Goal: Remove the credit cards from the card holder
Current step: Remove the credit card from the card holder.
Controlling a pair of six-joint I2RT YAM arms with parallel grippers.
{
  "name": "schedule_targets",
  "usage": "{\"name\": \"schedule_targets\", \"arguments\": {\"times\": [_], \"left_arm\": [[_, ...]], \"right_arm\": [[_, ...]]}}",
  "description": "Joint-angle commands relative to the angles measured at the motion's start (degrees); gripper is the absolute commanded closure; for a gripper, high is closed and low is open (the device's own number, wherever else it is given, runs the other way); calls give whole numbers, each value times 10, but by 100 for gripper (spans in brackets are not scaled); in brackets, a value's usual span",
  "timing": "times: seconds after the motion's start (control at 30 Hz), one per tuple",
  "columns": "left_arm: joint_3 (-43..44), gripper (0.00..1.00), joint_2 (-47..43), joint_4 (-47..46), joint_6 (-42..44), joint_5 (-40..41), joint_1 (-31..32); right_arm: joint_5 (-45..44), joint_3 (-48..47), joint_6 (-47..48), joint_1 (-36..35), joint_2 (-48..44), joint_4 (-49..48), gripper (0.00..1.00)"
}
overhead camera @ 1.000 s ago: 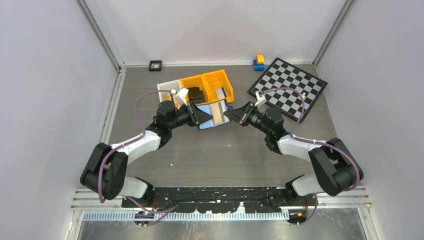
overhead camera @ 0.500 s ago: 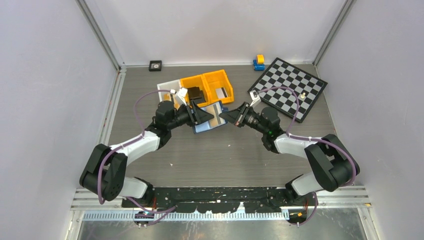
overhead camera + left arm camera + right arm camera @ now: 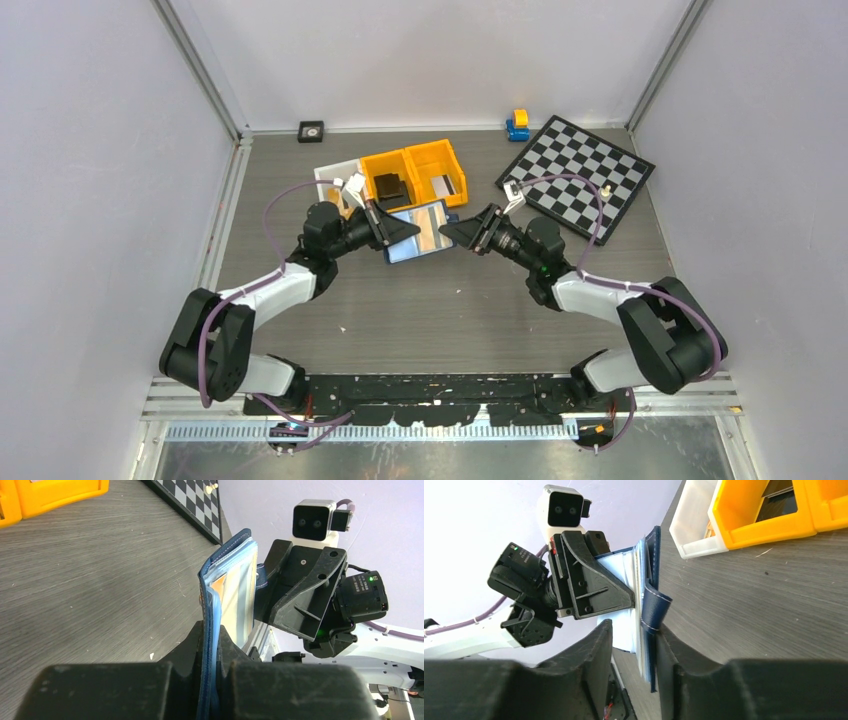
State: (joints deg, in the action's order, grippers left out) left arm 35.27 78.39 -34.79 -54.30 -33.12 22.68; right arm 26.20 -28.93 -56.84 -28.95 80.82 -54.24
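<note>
The navy card holder (image 3: 420, 232) hangs open above the table between both arms. My left gripper (image 3: 396, 232) is shut on its left edge; in the left wrist view the blue layers (image 3: 226, 575) rise from between my pinched jaws (image 3: 211, 632). A tan credit card (image 3: 219, 584) shows inside a pocket; I cannot make out any other card. My right gripper (image 3: 452, 231) stands open around the opposite edge. In the right wrist view the card holder (image 3: 648, 587) and its snap tab (image 3: 656, 608) lie against the right finger (image 3: 674, 650), with a gap to the left finger.
Two orange bins (image 3: 440, 157) and a white bin (image 3: 330, 176) sit just behind the card holder, one orange bin holding a black block (image 3: 388, 186). A chessboard (image 3: 580, 175) lies at the back right, with a blue-and-yellow toy (image 3: 517, 124) and a small black square (image 3: 311, 131) by the back wall.
My right gripper has opened; it was closed on the holder's right edge a second ago. The holder dipped and came back up while the left arm drew slightly left.
</note>
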Motion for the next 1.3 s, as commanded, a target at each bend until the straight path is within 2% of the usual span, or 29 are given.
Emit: {"name": "schedule_targets", "arguments": {"times": [0.0,0.13,0.2,0.23,0.37,0.8,0.83,0.9,1.07,1.2,1.27], "left_arm": [[-6,100,-8,-42,-6,-5,-9],[-7,100,-8,-61,-19,-18,-10],[-7,100,-8,-62,-20,-19,-11],[-9,100,-10,-55,-18,-14,-16],[3,100,-12,16,8,10,-17],[10,100,7,25,11,9,-17],[11,100,8,26,11,8,-17],[13,88,7,32,11,6,-17],[12,73,-2,48,15,16,-17],[14,67,3,50,16,12,-17],[15,73,8,48,16,9,-17]], "right_arm": [[-23,0,22,-4,-41,3,65],[-22,0,19,-3,-41,-1,81],[-15,0,12,-3,-37,-11,85],[10,2,-4,-2,-24,-56,92],[41,1,-36,-3,-1,-129,95],[69,-8,-54,-9,13,-163,97],[66,-8,-49,-8,10,-156,99],[42,-12,-24,-8,-8,-92,100],[-114,-22,77,-8,-100,174,100],[-143,-14,100,-8,-138,197,99],[-140,-16,102,-8,-138,197,99]]}}
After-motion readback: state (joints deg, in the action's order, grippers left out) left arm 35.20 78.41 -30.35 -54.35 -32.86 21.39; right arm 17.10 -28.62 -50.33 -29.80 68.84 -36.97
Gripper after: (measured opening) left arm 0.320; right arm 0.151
